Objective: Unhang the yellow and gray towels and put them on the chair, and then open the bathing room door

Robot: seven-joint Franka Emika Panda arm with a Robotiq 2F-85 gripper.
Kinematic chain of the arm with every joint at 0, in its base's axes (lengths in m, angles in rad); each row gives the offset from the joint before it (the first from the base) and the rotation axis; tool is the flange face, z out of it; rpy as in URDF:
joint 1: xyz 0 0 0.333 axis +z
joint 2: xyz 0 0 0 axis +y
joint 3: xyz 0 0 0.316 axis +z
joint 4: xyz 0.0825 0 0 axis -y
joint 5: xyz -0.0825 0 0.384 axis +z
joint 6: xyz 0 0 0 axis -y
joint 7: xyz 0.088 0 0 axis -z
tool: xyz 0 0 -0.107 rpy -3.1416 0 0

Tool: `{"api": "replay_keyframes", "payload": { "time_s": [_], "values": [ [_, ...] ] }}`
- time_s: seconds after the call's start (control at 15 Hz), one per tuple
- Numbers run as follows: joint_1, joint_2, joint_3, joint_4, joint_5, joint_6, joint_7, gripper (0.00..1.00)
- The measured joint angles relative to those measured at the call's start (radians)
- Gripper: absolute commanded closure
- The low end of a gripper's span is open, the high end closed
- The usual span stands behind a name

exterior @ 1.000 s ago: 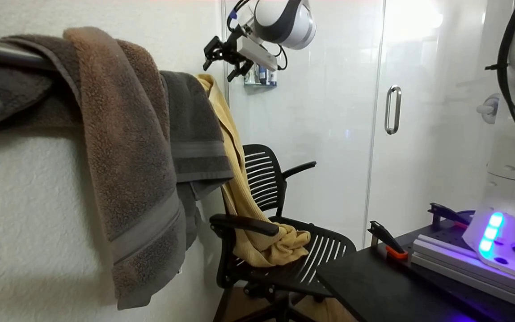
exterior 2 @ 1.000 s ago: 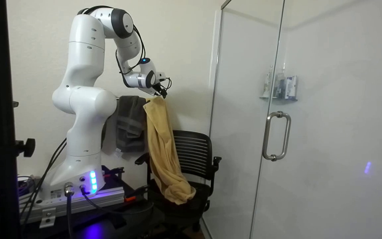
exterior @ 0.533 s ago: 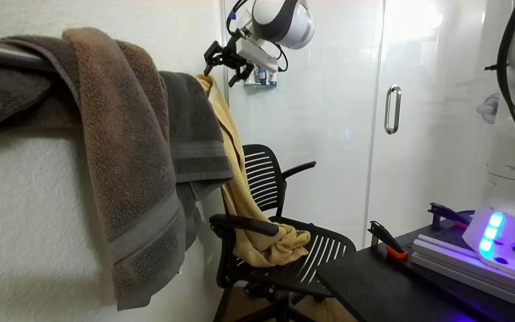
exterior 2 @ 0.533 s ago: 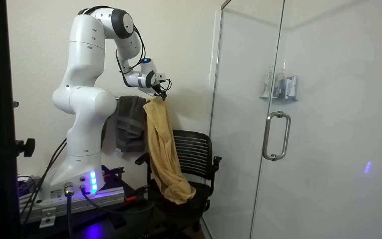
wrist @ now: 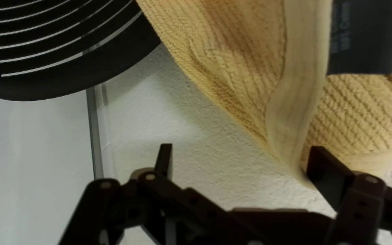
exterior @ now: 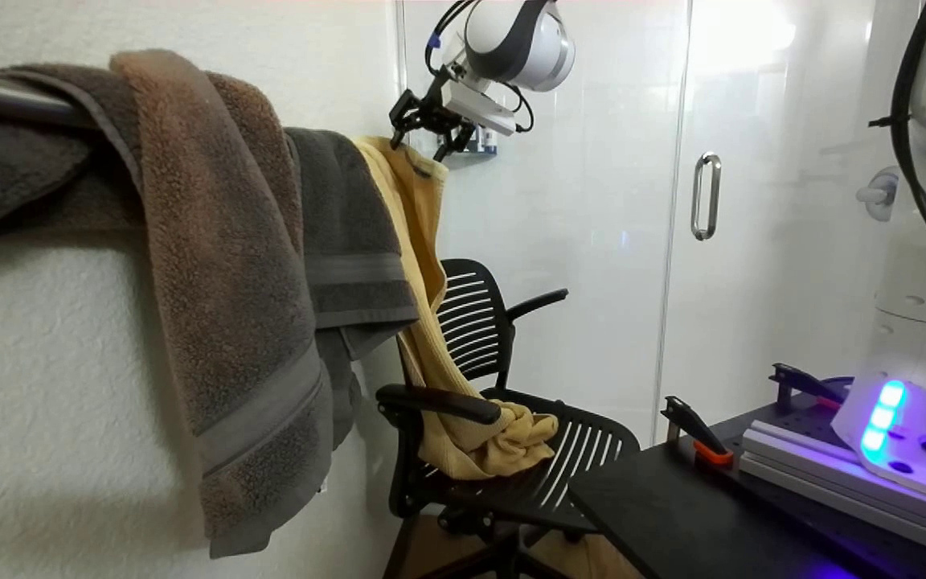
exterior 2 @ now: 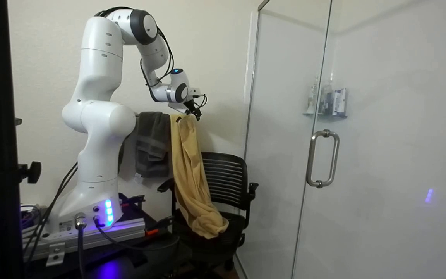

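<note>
your black gripper (wrist: 239, 151) has beside it the ribbed, pale-hemmed mustard-yellow towel (exterior 2: 190, 166); farther off, the banded charcoal-gray towel (exterior: 350, 217), then a brown towel (exterior: 226, 265); below the gripper, the slatted black chair (exterior 2: 225, 172).

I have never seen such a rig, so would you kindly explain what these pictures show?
The white machine is a Franka robot arm on a black table with clamps at its edge, ending in a black two-fingered gripper. Two pictures come from cameras standing in the room, the third from a camera on the wrist, looking past the fingers. In both exterior views, the yellow towel hangs down, its lower end bunched on the black office chair. Beside its top, the dark gray towel hangs over a metal bar, as does the brown towel. Nothing is held: the gripper stands open, one finger close by the yellow towel's edge; whether it touches, I cannot tell. The glass shower door looks shut.
</note>
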Motion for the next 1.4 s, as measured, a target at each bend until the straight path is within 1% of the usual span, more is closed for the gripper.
{"api": "replay_keyframes", "payload": {
  "time_s": [0.07,0.13,0.2,0.27,0.33,0.53,0.73,0.87,1.0,1.2,1.33,1.4],
  "values": [
    [-0.001,0.000,0.015,0.002,0.021,0.003,-0.010,0.00],
    [-0.001,0.000,0.028,0.003,0.037,0.003,-0.015,0.25],
    [-0.001,0.001,0.039,0.004,0.052,0.003,-0.019,0.26],
    [-0.001,0.001,0.047,0.005,0.066,0.003,-0.025,0.34],
    [-0.001,0.001,0.053,0.005,0.076,0.002,-0.026,0.39],
    [-0.002,0.001,0.062,0.005,0.096,0.002,-0.028,0.62],
    [-0.004,0.001,0.062,0.005,0.102,0.002,-0.028,0.81],
    [-0.005,0.001,0.061,0.004,0.103,0.002,-0.028,0.97],
    [-0.005,0.001,0.057,0.004,0.102,0.002,-0.028,1.00],
    [-0.005,-0.008,0.042,-0.002,0.087,0.002,-0.024,0.99],
    [-0.005,-0.028,0.016,-0.014,0.028,0.000,0.009,0.99],
    [-0.005,-0.047,-0.010,-0.024,-0.050,-0.010,0.056,0.99]
  ]
}}
